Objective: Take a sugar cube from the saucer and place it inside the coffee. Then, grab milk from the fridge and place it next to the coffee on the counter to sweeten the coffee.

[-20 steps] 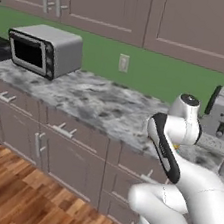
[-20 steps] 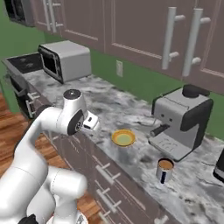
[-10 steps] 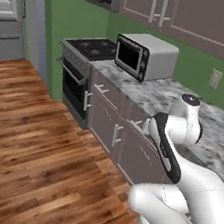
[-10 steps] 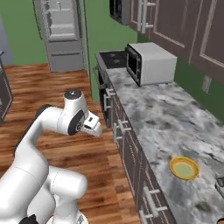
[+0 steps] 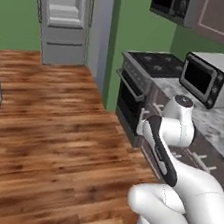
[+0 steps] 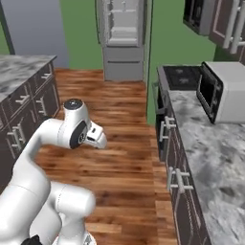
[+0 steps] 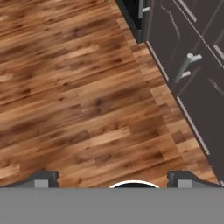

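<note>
So the thing that matters right now is the fridge point(image 5: 64, 19), which stands at the far end of the wood floor point(image 5: 56, 126), up and to the left in the left base view and nearly dead centre at the top of the right base view point(image 6: 123, 38). It's a tall upright box, long axis vertical, and its open front with the white shelves faces back down the aisle toward the robot. I can't make out a milk carton on those shelves, too small to tell. The claw point(image 7: 111, 178) is folded in close to the arm, pointing down at the floorboards, tips spread wide with nothing between them. So the fridge lies ahead and well apart, and I'd guess the base needs to close that gap first. On the right runs the counter point(image 6: 215, 158) with the microwave point(image 6: 222, 91).
</note>
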Robot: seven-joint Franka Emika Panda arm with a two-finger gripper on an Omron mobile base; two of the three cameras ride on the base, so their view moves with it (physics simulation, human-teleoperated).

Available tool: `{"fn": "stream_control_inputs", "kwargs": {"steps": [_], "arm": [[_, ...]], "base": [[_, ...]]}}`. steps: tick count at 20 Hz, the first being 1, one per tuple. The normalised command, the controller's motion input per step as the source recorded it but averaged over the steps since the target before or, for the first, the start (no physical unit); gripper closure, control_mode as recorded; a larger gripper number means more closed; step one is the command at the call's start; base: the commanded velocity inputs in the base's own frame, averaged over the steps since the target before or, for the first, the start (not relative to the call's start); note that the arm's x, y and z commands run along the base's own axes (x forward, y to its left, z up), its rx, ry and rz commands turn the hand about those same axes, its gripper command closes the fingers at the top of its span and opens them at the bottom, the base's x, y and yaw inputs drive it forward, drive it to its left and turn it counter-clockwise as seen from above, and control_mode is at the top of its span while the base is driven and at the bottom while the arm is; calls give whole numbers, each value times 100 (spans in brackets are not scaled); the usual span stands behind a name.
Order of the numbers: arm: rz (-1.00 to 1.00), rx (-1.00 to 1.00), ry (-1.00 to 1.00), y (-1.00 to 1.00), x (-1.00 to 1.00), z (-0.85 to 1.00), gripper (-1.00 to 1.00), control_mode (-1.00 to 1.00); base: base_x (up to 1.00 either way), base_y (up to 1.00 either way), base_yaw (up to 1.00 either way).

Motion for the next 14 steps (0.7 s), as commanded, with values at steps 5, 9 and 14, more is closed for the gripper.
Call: {"fn": "stream_control_inputs", "kwargs": {"steps": [5, 9, 14], "arm": [[0, 0, 0, 0, 0, 0, -100, 100], [0, 0, 0, 0, 0, 0, -100, 100], [0, 0, 0, 0, 0, 0, -100, 100]], "base": [[100, 0, 26], [100, 0, 29], [100, 0, 26]]}}
